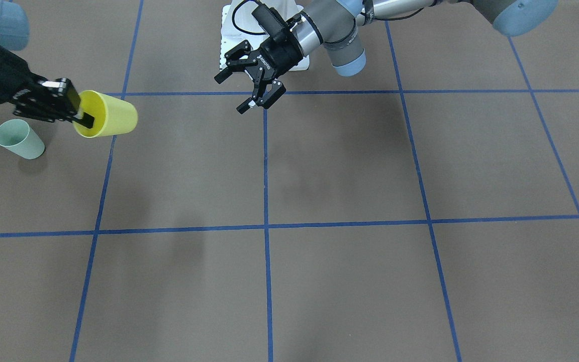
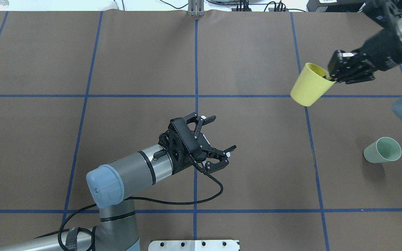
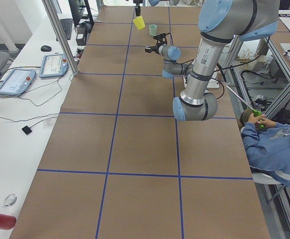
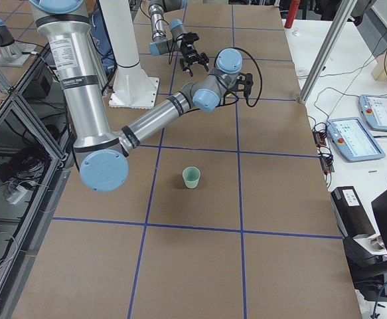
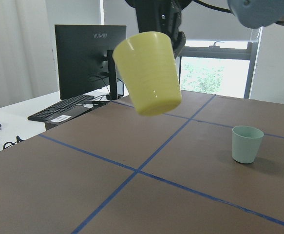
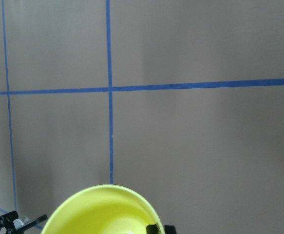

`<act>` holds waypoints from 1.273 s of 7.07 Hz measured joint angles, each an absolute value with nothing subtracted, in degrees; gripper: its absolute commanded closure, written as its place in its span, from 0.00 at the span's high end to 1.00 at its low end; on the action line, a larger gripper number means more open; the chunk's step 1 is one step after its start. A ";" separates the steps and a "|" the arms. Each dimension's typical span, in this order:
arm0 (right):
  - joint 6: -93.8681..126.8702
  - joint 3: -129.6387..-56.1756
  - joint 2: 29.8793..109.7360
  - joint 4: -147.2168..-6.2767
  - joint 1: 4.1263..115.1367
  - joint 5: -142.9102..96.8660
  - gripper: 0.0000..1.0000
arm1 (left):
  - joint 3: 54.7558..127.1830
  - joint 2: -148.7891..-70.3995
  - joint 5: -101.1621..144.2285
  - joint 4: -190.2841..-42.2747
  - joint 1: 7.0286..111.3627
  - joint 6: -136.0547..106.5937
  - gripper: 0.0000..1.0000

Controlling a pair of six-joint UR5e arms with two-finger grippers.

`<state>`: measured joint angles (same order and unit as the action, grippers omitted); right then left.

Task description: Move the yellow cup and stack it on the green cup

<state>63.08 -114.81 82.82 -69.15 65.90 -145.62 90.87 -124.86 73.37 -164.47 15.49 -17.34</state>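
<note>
My right gripper (image 1: 82,116) is shut on the rim of the yellow cup (image 1: 111,118), one finger inside it, and holds it tilted in the air. In the overhead view the yellow cup (image 2: 307,88) hangs from the right gripper (image 2: 330,75), up and left of the green cup (image 2: 382,150). The green cup (image 1: 18,139) stands upright on the table, apart from the yellow one. My left gripper (image 2: 222,134) is open and empty over the table's middle. The left wrist view shows the yellow cup (image 5: 149,73) aloft and the green cup (image 5: 246,143) below right. The right wrist view shows the yellow rim (image 6: 107,209).
Blue tape lines (image 2: 195,104) grid the brown table. The white base plate (image 2: 194,245) lies at the robot's edge. A seated person (image 3: 271,144) is at the table's side. A monitor (image 5: 88,53) and keyboard stand on a desk beyond the table.
</note>
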 measured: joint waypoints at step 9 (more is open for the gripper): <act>62.36 -116.51 115.09 -45.74 67.02 -122.52 0.00 | 84.13 -120.52 70.71 -152.98 28.81 -42.95 0.99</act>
<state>62.36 -116.51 115.09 -45.74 67.02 -122.52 84.13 -120.52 70.71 -152.98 28.81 -42.95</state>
